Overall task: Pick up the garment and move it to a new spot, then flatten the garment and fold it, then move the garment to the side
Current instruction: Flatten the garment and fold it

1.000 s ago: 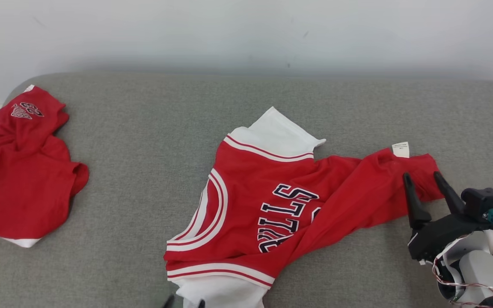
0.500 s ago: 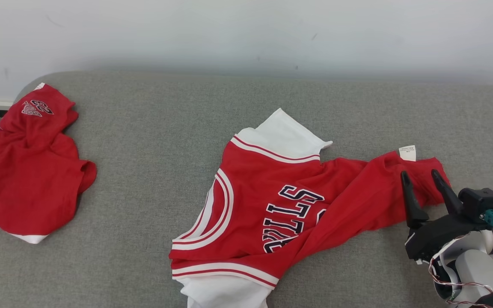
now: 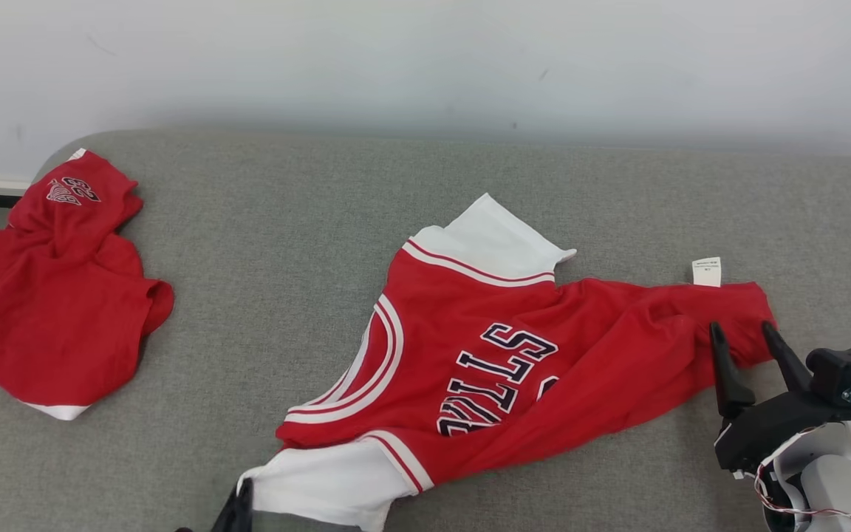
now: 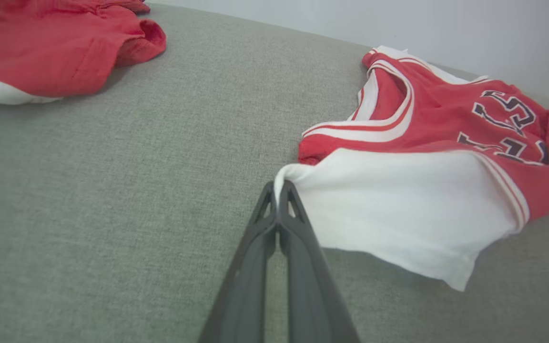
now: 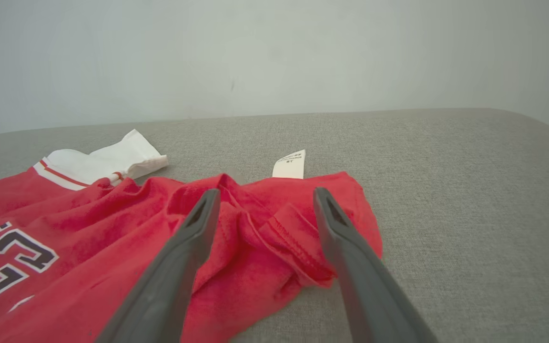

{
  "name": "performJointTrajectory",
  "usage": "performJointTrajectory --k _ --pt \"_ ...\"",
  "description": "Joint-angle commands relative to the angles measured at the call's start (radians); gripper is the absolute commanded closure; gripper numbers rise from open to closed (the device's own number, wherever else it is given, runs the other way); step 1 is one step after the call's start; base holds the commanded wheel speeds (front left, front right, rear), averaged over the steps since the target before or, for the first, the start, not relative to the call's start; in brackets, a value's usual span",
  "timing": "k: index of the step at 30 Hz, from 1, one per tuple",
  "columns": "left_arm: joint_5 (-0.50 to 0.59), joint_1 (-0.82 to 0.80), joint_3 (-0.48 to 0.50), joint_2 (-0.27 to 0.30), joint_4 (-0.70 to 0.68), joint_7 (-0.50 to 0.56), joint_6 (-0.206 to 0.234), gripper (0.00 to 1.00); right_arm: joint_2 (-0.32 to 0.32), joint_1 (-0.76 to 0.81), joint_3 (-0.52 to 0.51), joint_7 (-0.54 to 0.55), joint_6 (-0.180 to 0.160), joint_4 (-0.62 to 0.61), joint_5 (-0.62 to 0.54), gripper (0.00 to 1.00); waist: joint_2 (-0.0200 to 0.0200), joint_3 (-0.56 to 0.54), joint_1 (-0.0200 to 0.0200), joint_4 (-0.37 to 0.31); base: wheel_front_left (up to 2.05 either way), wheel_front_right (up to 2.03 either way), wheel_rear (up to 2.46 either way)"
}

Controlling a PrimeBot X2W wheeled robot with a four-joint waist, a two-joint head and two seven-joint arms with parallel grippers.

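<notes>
Grey upholstered surface (image 3: 248,244) below a white wall carried the red basketball jersey with white sleeves (image 3: 514,355), lying rumpled from its middle toward the right edge. Judged from that, flattening was in hand, with folding and the move aside not yet done. Left jaws were pinched together on the corner of the white sleeve (image 4: 398,214) at the near edge, while right jaws stood apart, straddling the bunched red hem (image 5: 274,224) beside a white label (image 5: 289,165); another red garment (image 3: 56,295) sat heaped at the left edge.

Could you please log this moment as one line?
left end effector: shut on jersey sleeve | right end effector: open at jersey hem
</notes>
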Motion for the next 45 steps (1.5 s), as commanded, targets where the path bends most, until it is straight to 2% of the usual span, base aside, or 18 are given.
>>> performJointTrajectory --k 1,3,4,5,6,11,14,21,30,31,33,34,35,40,45 --pt "0.001 0.019 0.008 0.013 -0.019 -0.004 0.008 1.0 0.007 0.01 0.004 0.007 -0.002 0.002 0.002 0.0 0.0 0.002 0.0 0.004 0.0 0.0 0.0" --pt "-0.006 0.031 -0.001 0.009 -0.029 0.007 0.004 1.0 0.012 0.013 0.011 0.01 -0.002 -0.002 0.002 0.0 0.0 0.003 0.0 0.005 0.0 0.0 0.0" --pt "-0.002 0.034 -0.006 0.009 -0.029 0.011 0.005 0.68 0.013 0.016 0.014 0.011 -0.002 -0.003 0.005 0.0 0.0 0.002 0.0 0.006 0.0 0.0 0.0" --pt "0.006 0.037 -0.012 0.009 -0.029 0.012 0.009 0.01 0.015 0.021 0.018 0.011 -0.002 -0.006 0.007 0.0 0.0 0.001 0.0 0.007 0.0 0.0 0.0" --pt "0.003 0.039 -0.01 0.003 -0.036 0.008 0.013 0.0 0.016 0.026 0.023 0.013 -0.002 -0.011 0.007 0.0 0.0 0.001 0.0 0.008 0.0 0.0 0.0" --pt "0.013 0.063 0.025 -0.021 -0.132 -0.006 0.038 0.0 0.023 0.046 0.037 0.023 -0.002 -0.052 0.008 0.0 0.0 -0.004 0.0 0.006 0.0 0.0 0.0" --pt "0.026 0.092 0.038 -0.032 -0.176 -0.006 0.034 0.0 0.022 0.046 0.044 0.049 -0.002 -0.059 0.013 0.0 0.0 -0.006 0.0 0.007 0.0 0.0 0.0" --pt "0.008 0.111 0.011 -0.035 -0.11 0.018 0.008 0.0 0.025 0.017 0.056 0.085 -0.002 -0.039 0.012 0.0 0.0 -0.003 0.0 0.015 0.0 0.0 0.0" --pt "-0.038 0.08 -0.034 -0.043 -0.022 0.072 -0.021 0.0 0.033 -0.045 0.061 0.104 -0.002 0.06 0.015 0.0 0.0 0.012 0.0 0.033 0.0 0.0 0.0" --pt "-0.051 0.073 -0.036 -0.047 -0.008 0.07 -0.024 0.0 0.035 -0.05 0.064 0.106 -0.002 0.074 0.016 0.33 0.0 0.013 0.0 0.036 0.0 0.0 0.0" --pt "-0.053 0.054 -0.049 -0.05 0.026 0.075 -0.026 0.0 0.041 -0.062 0.07 0.094 -0.002 0.091 0.015 0.88 0.0 0.016 0.0 0.039 0.0 0.0 0.0" --pt "-0.063 0.042 -0.047 -0.053 0.039 0.064 -0.029 0.34 0.043 -0.068 0.072 0.088 -0.002 0.099 0.015 1.0 0.0 0.018 0.0 0.04 0.0 0.0 0.0" --pt "-0.074 0.03 -0.046 -0.055 0.054 0.058 -0.031 1.0 0.046 -0.073 0.074 0.074 -0.002 0.104 0.017 1.0 0.0 0.018 0.0 0.041 0.0 0.0 0.0" --pt "-0.082 -0.002 -0.06 -0.062 0.1 0.023 -0.034 1.0 0.049 -0.061 0.082 0.005 -0.002 0.108 0.012 1.0 0.0 0.005 0.0 0.041 0.0 0.0 0.0" --pt "-0.097 0.019 -0.021 -0.064 0.015 -0.002 -0.031 1.0 0.041 0.021 0.053 -0.047 -0.002 -0.01 0.038 1.0 0.0 -0.009 0.0 0.036 0.0 0.0 0.0"
